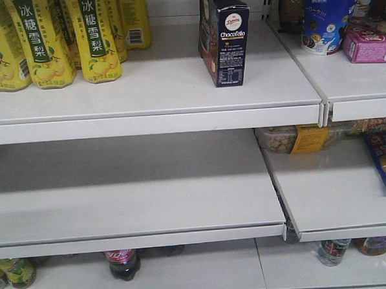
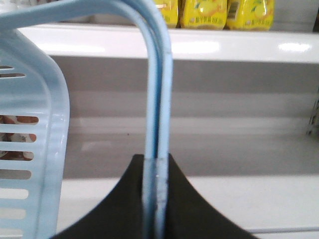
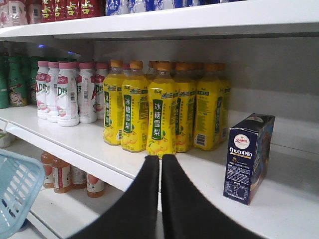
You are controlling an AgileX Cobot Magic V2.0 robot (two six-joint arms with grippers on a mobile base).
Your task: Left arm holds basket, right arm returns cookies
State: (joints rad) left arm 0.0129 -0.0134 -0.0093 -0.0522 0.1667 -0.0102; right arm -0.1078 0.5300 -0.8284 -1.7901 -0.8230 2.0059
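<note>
We are seeing the cookies [image 3: 248, 158] standing upright near the shelf's [image 1: 178, 100] front edge, right of our right gripper [image 3: 160, 164], whose fingers are pressed together, gripping nothing. Our left gripper [image 2: 157, 164] is clamping the basket [image 2: 35, 124] handles.
</note>
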